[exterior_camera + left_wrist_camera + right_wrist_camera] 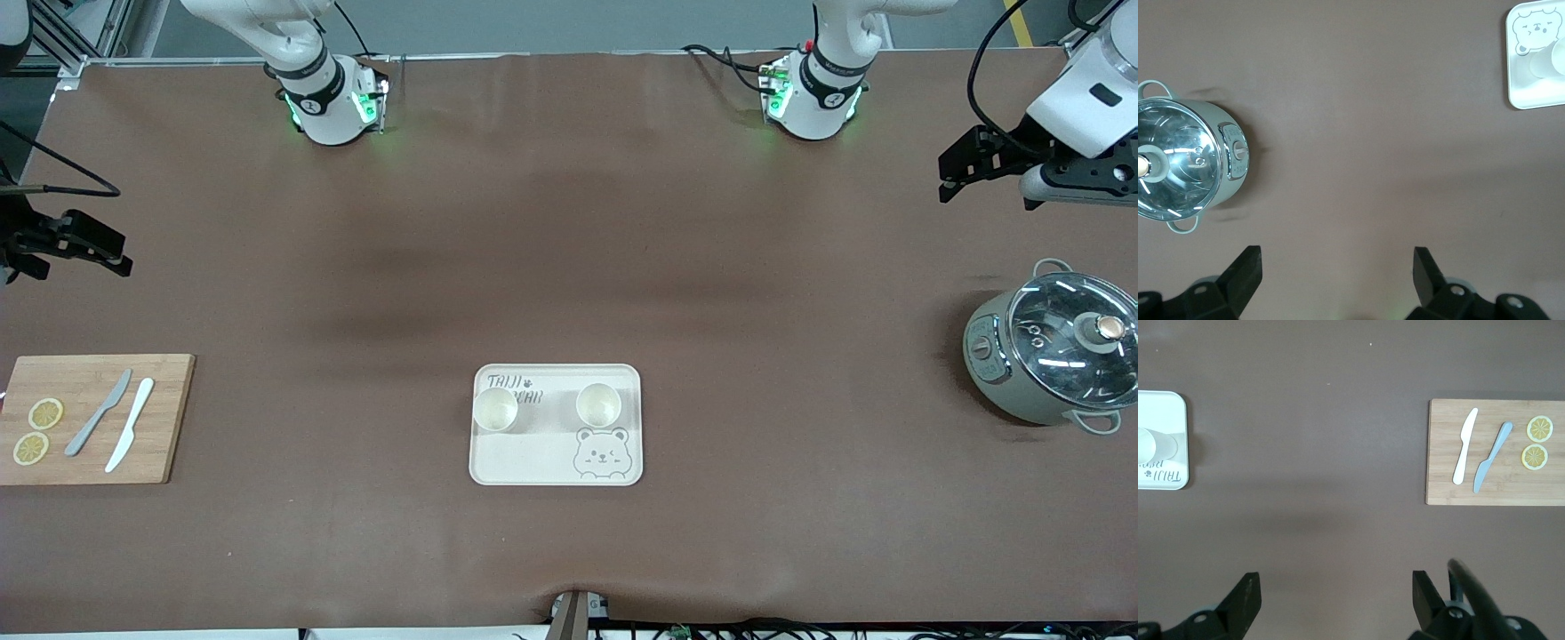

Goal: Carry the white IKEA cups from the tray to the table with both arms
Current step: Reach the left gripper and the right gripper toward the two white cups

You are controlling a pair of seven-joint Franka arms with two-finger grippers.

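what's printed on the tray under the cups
A line-drawn bear face and "TAJI BEAR"-style lettering on the cream tray; clearest in the front view.

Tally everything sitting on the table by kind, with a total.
White IKEA cups, both on the tray: 2
Bear-printed tray: 1
Wooden cutting board: 1
Knives, one grey, one white, on the board: 2
Lemon slices on the board: 2
Lidded electric pot: 1
Total: 9
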